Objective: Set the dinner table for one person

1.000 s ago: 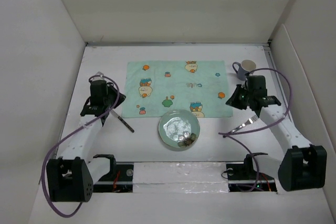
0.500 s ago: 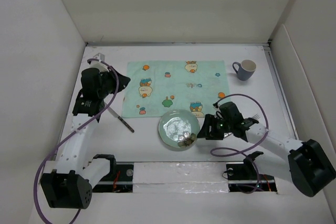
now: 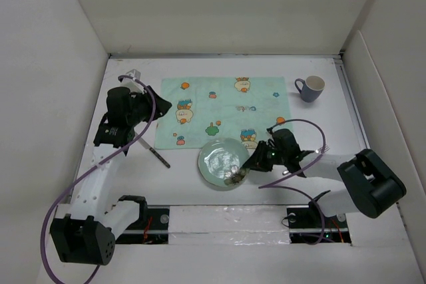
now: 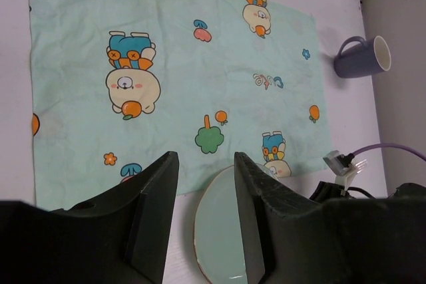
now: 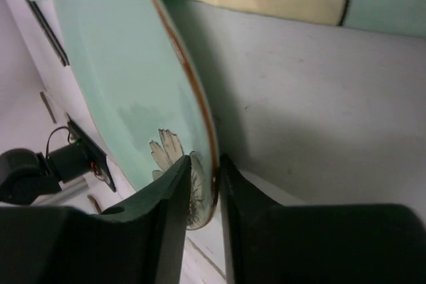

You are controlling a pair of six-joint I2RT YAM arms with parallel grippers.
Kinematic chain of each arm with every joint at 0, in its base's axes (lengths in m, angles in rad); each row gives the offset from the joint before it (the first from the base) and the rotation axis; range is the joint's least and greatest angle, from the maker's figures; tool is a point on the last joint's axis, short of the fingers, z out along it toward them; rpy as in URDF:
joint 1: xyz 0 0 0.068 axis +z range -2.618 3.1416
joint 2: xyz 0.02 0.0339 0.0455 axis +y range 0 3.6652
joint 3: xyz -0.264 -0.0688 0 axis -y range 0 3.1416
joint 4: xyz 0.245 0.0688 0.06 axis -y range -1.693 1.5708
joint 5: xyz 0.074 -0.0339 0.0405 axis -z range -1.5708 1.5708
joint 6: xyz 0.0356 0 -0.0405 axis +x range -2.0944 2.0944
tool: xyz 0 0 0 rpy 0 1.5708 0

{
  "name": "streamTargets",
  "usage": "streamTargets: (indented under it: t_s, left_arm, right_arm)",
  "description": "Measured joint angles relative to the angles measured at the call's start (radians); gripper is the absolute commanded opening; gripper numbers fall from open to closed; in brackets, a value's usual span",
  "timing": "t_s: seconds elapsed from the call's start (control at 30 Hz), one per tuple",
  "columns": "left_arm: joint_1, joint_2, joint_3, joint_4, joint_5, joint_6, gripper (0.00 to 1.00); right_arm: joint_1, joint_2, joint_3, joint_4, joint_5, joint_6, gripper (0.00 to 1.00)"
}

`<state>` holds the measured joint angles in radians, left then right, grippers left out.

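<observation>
Noting the dinner table first: white, walled on three sides. A mint cartoon cloth lies centre-far on it. The plate sits at the cloth's near edge, touching it. Your right gripper pinches the plate's right rim, one finger each side. Your left gripper hangs over the cloth's left part, jaws spread, empty. The mug stands far right.

Risk, as I judge it: so thin a rim grip may slip or tip the plate. Dragging it could ruck the cloth.

Writing: one small blue scrawl on the cloth, unreadable. No brand seen.
</observation>
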<state>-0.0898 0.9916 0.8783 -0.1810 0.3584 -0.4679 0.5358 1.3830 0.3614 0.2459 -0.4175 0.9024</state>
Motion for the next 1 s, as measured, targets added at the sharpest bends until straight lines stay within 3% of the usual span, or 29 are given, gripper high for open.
streamTargets:
  t_s: [0.1,0.23,0.53,0.7,1.0]
  left_arm:
    - [0.0,-0.001,0.0,-0.002,-0.001,0.003,0.36]
    - [0.0,-0.001,0.006,-0.005,-0.006,0.003,0.37]
    - [0.0,0.006,0.05,-0.002,-0.033,0.004,0.53]
    - [0.0,0.025,0.053,0.005,-0.033,0.004,0.57]
    - [-0.003,0.031,0.052,0.014,-0.033,0.004,0.57]
  right_arm:
    - [-0.006,0.001,-0.005,-0.002,0.016,0.017,0.0]
    - [-0.017,-0.045,0.001,-0.041,-0.002,0.011,0.0]
    - [-0.082,-0.295,0.239,-0.501,-0.02,-0.133,0.0]
    - [-0.163,-0.182,0.426,-0.475,-0.078,-0.145,0.0]
    - [-0.231,0.301,0.781,-0.409,-0.087,-0.136,0.0]
